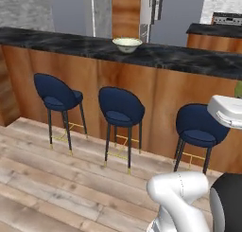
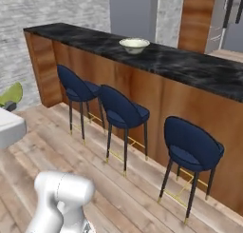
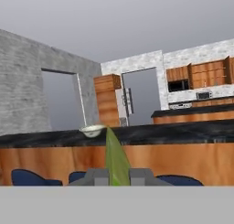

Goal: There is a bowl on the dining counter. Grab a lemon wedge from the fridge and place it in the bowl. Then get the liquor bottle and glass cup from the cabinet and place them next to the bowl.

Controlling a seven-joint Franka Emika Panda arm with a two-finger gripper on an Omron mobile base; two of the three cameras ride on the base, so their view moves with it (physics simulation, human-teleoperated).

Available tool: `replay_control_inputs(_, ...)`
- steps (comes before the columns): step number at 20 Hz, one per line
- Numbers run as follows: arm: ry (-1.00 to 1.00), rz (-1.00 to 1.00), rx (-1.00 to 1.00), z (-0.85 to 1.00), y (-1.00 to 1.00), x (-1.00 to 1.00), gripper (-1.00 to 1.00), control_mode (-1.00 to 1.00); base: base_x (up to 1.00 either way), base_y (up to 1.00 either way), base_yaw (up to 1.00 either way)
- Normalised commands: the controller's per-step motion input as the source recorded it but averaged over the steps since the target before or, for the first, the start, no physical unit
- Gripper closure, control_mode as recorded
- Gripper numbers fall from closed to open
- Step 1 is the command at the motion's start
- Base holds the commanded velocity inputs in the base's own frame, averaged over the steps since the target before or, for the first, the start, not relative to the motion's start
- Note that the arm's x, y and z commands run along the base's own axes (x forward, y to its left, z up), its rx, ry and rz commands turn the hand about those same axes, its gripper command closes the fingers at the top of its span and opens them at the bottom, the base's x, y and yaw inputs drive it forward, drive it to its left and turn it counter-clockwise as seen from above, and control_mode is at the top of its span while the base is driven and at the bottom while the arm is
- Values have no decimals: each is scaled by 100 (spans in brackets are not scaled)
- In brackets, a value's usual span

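Dining counter (image 1: 179, 56), bowl (image 1: 126, 44), unlabelled.

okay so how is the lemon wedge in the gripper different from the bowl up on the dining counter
The lemon wedge is yellow-green; the bowl is pale, whitish.
The wedge is a narrow pointed sliver standing upright between the fingers; the bowl is round, shallow and wider than tall.
The wedge is clamped in the shut gripper, off any surface; the bowl rests on the black marble dining counter, untouched.
In the base views the bowl holds nothing visible.
Both are small, and the wedge is meant for the bowl.
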Motion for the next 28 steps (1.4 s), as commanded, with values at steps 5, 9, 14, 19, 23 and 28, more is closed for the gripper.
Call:
replay_control_inputs(5, 0, 0, 0, 0, 0, 0, 100, 100, 88, 93, -38)
replay_control_inputs(9, 0, 0, 0, 0, 0, 0, 100, 100, 88, 82, -42)
replay_control_inputs(14, 0, 0, 0, 0, 0, 0, 100, 100, 89, 75, -44)
replay_control_inputs(19, 0, 0, 0, 0, 0, 0, 100, 100, 84, 68, -44)
replay_control_inputs(23, 0, 0, 0, 0, 0, 0, 100, 100, 67, 42, -43)
replay_control_inputs(28, 0, 0, 0, 0, 0, 0, 100, 100, 67, 32, -43)
